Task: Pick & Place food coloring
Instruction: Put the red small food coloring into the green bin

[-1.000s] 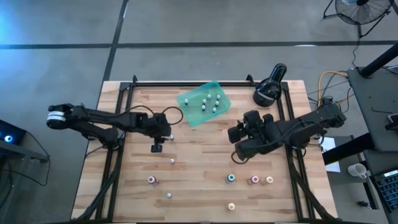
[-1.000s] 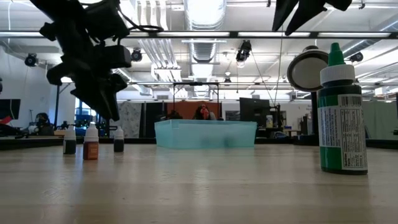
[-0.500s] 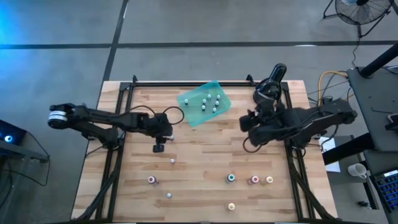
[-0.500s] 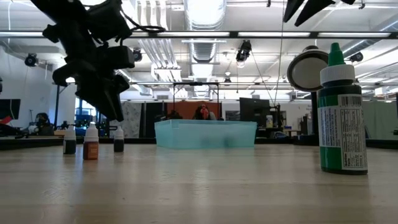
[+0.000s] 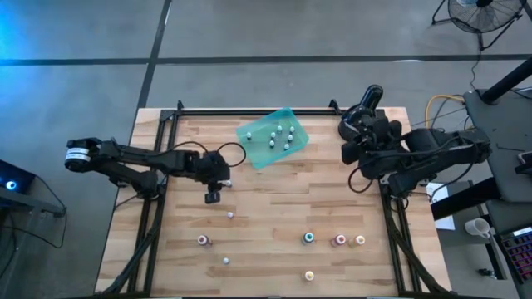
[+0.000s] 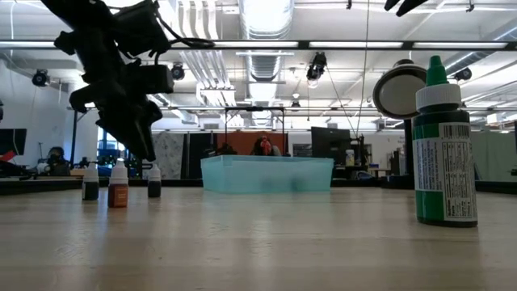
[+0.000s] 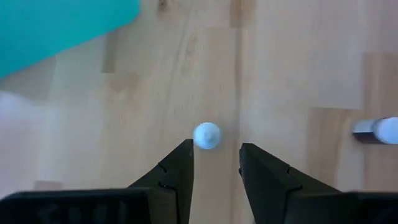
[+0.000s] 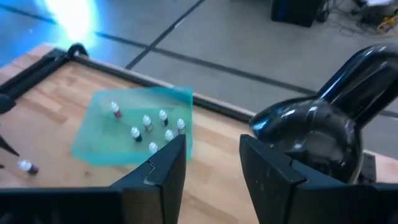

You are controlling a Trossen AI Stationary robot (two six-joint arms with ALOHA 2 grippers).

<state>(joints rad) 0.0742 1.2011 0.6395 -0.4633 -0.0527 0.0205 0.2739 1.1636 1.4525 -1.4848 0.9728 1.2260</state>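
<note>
Left gripper (image 5: 213, 197) hangs over the table's (image 5: 266, 208) left-centre, jaws parted, gripping nothing, a white-capped bottle (image 7: 206, 135) just ahead. The teal tray (image 5: 272, 137) near the far edge holds several food coloring bottles (image 5: 283, 135); others stand near the near edge (image 5: 308, 238). Right gripper (image 5: 352, 143), jaws parted and empty, hovers at the far right corner beside the black round device (image 5: 359, 116).

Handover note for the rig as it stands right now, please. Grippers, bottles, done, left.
Left gripper: open, empty, hovering over one upright white-capped bottle on the table, just ahead of its fingertips.
Right gripper: open, empty, raised near the black lamp-like device at the table's far right.
Done: seven bottles stand in the teal tray.
Left: eight bottles still on the table: the one under the left gripper, three more on the near left, four on the near right. Best guess for next: close on the one under the left gripper.
</note>
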